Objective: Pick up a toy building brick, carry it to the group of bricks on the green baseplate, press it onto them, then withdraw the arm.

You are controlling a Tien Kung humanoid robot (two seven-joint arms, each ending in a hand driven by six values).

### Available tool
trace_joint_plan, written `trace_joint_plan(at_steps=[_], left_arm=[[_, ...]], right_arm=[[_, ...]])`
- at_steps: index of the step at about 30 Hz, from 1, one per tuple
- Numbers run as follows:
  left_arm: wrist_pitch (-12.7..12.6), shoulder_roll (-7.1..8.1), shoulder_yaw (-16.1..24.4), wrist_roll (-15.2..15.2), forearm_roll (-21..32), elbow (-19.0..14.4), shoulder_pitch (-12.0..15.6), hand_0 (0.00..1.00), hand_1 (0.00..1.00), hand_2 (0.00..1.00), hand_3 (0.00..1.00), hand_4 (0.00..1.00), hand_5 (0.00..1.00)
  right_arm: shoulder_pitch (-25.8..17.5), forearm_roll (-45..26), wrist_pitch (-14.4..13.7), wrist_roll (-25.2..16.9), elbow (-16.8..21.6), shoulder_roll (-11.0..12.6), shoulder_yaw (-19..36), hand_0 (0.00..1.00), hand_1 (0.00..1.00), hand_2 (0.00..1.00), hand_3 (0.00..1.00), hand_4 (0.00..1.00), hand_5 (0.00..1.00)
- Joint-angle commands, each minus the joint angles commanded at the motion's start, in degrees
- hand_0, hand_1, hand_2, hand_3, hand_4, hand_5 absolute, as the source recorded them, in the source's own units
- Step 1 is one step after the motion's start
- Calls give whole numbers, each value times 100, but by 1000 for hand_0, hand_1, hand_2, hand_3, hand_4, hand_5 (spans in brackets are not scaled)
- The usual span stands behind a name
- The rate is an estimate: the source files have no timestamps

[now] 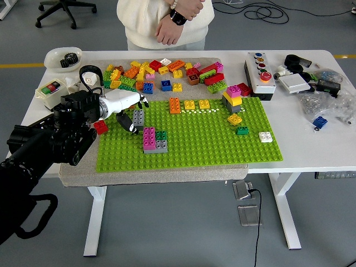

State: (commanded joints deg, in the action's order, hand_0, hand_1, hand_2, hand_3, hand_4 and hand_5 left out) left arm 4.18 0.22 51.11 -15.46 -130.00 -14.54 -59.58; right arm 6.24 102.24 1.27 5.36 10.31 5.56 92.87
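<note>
My left hand [133,114], white with black fingertips, reaches in from the left over the left edge of the green baseplate [211,139]. It is open, with the fingers spread and nothing in them. The thumb points down and the other fingers point right, over the plate. A grey brick [138,117] stands on the plate just to the right of the hand, between thumb and fingers. Whether they touch it I cannot tell. The group of pink, grey and green bricks [152,139] stands a little below it. A red brick [100,127] lies off the plate under my wrist.
A pile of loose bricks [161,72] covers the mat behind the plate. More bricks stand on the plate: orange [175,104], yellow [197,104], a stacked tower [232,99], white [265,137]. A button box [259,72] and clutter sit right. A person [167,22] stands at the far side, hands clasped.
</note>
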Motion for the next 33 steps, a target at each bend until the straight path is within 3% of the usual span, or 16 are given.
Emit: trace_joint_plan(at_steps=[3, 4, 9, 10, 24, 33], left_arm=[[-13, -8, -22, 9, 0, 15, -2, 831, 764, 683, 673, 938, 176], [-14, -11, -31, 11, 0, 19, -5, 808, 748, 634, 623, 880, 171], [-34, -20, -52, 24, 63, 28, -21, 808, 748, 634, 623, 880, 171], [-36, -22, -61, 27, 86, 32, -27, 778, 728, 604, 578, 833, 168], [-83, -22, -142, 70, 304, 71, -72, 729, 692, 570, 555, 789, 159], [-50, -22, 48, 58, 166, -1, -94, 725, 688, 564, 550, 788, 163]], right_arm=[[2, 1, 1, 0, 0, 1, 1, 746, 640, 681, 638, 856, 566], [3, 1, 1, 1, 0, 2, 1, 745, 640, 681, 637, 856, 566], [4, 4, 1, -1, 0, 2, 3, 745, 640, 681, 637, 856, 566], [2, 6, 2, -1, 0, 1, 3, 746, 641, 681, 638, 856, 565], [2, 11, 5, 1, 0, 3, 8, 746, 641, 681, 637, 856, 565], [3, 2, 1, -2, 0, -4, 12, 746, 641, 681, 635, 854, 563]])
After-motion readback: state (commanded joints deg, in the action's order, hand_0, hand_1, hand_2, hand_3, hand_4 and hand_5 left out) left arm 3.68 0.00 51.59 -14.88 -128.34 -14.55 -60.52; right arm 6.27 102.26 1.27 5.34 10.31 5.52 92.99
